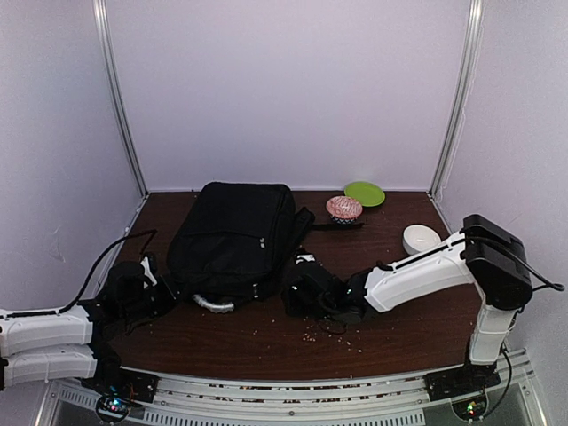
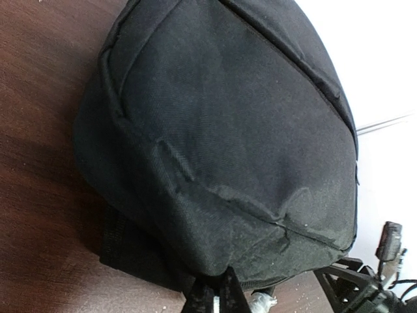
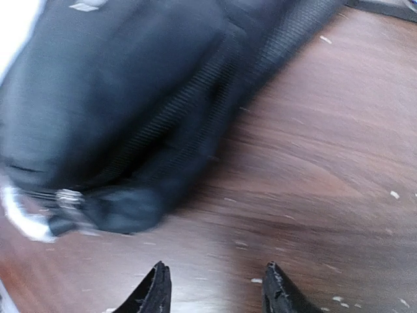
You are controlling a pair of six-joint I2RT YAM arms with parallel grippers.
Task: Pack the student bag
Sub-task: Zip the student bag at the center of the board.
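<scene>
The student bag (image 1: pixel 235 235) is a large black fabric backpack lying flat on the brown table, left of centre, with its silvery-grey handle (image 1: pixel 213 303) at the near end. My left gripper (image 1: pixel 158 286) is at the bag's near left corner. In the left wrist view its fingers (image 2: pixel 218 293) stand close together with the edge of the bag (image 2: pixel 228 130) pinched between them. My right gripper (image 1: pixel 297 293) is open and empty just above the table (image 3: pixel 313 163), close to the bag's near right edge (image 3: pixel 117 98). The handle also shows in the right wrist view (image 3: pixel 19 218).
A green plate (image 1: pixel 365 193) and a pink patterned bowl (image 1: pixel 344 208) sit at the back right. A white bowl (image 1: pixel 420 238) stands by the right arm. Small crumbs (image 1: pixel 328 335) lie scattered on the near table. White walls close in three sides.
</scene>
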